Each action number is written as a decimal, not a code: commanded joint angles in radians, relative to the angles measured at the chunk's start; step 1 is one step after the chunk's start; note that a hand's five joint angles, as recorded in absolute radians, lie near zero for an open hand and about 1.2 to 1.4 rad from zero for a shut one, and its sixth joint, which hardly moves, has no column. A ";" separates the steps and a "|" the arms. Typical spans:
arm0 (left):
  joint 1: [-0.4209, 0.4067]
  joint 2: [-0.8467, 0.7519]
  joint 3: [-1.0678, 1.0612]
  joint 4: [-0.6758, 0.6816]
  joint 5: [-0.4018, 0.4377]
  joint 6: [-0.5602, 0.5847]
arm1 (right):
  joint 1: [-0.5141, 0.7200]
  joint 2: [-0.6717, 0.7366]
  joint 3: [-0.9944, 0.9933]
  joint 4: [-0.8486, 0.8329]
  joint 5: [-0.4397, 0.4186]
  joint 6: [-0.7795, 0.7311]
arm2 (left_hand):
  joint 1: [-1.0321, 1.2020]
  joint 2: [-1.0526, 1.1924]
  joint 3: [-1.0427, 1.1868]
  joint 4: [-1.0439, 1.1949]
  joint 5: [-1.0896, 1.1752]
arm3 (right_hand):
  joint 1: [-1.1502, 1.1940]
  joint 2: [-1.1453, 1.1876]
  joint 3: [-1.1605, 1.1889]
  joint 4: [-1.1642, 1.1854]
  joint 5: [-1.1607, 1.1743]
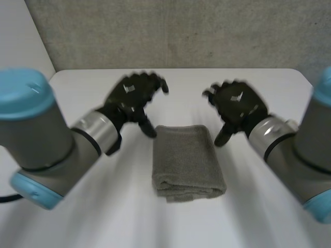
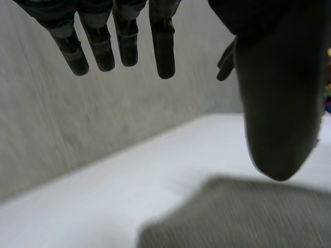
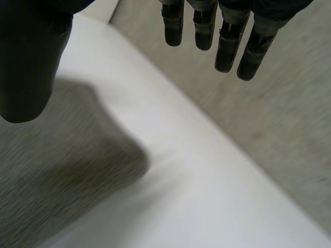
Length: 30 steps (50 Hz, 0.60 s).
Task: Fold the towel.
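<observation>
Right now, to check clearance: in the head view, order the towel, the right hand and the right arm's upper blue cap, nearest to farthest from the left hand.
1. towel, its far corner beside the left hand.
2. right hand, across the towel's far edge.
3. blue cap, at the view's right edge.

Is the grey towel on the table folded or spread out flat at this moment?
Folded. The towel lies on the white table as a small thick rectangle, and stacked layers show at its near edge.
</observation>
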 commanded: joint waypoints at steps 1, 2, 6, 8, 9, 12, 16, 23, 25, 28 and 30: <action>0.069 0.164 0.141 -0.111 0.000 -0.004 | -0.050 -0.144 -0.168 0.110 0.032 0.025 | -0.069 -0.102 -0.058 -0.065 -0.047 | -0.026 -0.063 -0.062 -0.072 -0.060; 0.069 0.164 0.142 -0.112 0.000 -0.004 | -0.050 -0.144 -0.168 0.110 0.032 0.025 | -0.069 -0.102 -0.058 -0.065 -0.047 | -0.026 -0.063 -0.062 -0.072 -0.060; 0.124 0.204 0.228 -0.231 -0.018 -0.015 | -0.083 -0.160 -0.272 0.180 0.085 0.076 | -0.069 -0.102 -0.058 -0.065 -0.047 | -0.026 -0.063 -0.062 -0.072 -0.060; 0.140 0.207 0.243 -0.263 -0.034 -0.021 | -0.097 -0.160 -0.289 0.200 0.098 0.086 | -0.066 -0.099 -0.055 -0.062 -0.044 | -0.026 -0.063 -0.062 -0.072 -0.060; 0.152 0.207 0.257 -0.291 -0.051 -0.026 | -0.108 -0.160 -0.296 0.213 0.107 0.091 | -0.063 -0.096 -0.052 -0.060 -0.041 | -0.026 -0.063 -0.062 -0.072 -0.060; 0.158 0.207 0.275 -0.326 -0.072 -0.030 | -0.122 -0.160 -0.296 0.221 0.113 0.099 | -0.058 -0.090 -0.046 -0.054 -0.035 | -0.026 -0.063 -0.062 -0.072 -0.060; 0.158 0.205 0.280 -0.346 -0.086 -0.029 | -0.134 -0.160 -0.296 0.221 0.115 0.105 | -0.058 -0.090 -0.046 -0.054 -0.035 | -0.026 -0.063 -0.062 -0.072 -0.060; 0.161 0.195 0.284 -0.378 -0.100 -0.029 | -0.162 -0.160 -0.303 0.224 0.115 0.158 | -0.046 -0.079 -0.035 -0.042 -0.024 | -0.026 -0.063 -0.062 -0.072 -0.060; 0.161 0.192 0.284 -0.388 -0.100 -0.027 | -0.163 -0.158 -0.303 0.224 0.115 0.165 | -0.043 -0.076 -0.032 -0.039 -0.021 | -0.026 -0.063 -0.062 -0.072 -0.060; 0.161 0.190 0.289 -0.401 -0.100 -0.027 | -0.166 -0.158 -0.302 0.224 0.115 0.166 | -0.040 -0.073 -0.029 -0.036 -0.018 | -0.026 -0.063 -0.062 -0.072 -0.060; 0.161 0.188 0.295 -0.405 -0.100 -0.027 | -0.169 -0.158 -0.300 0.224 0.115 0.168 | -0.040 -0.073 -0.029 -0.036 -0.018 | -0.026 -0.063 -0.062 -0.072 -0.060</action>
